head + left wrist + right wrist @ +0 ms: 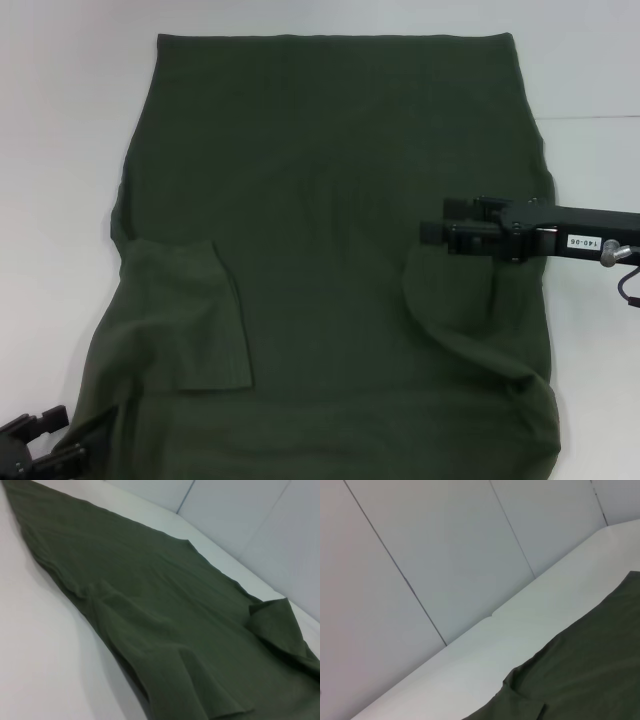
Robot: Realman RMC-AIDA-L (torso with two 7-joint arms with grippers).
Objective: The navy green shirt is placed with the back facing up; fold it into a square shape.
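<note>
The navy green shirt [330, 180] lies spread flat on the white table [60, 150], far bigger than my grippers. Its left sleeve [190, 320] is folded inward onto the body. My right gripper [434, 232] reaches in from the right over the shirt's right side and is open, not holding the right sleeve [450, 300]. My left gripper [30, 448] sits at the near left corner, at the shirt's edge. The shirt also shows in the left wrist view [165, 615] and the right wrist view [590, 670].
Bare white table lies left of the shirt [40, 645] and right of it [600, 170]. A pale panelled wall [445, 555] stands behind the table's far edge.
</note>
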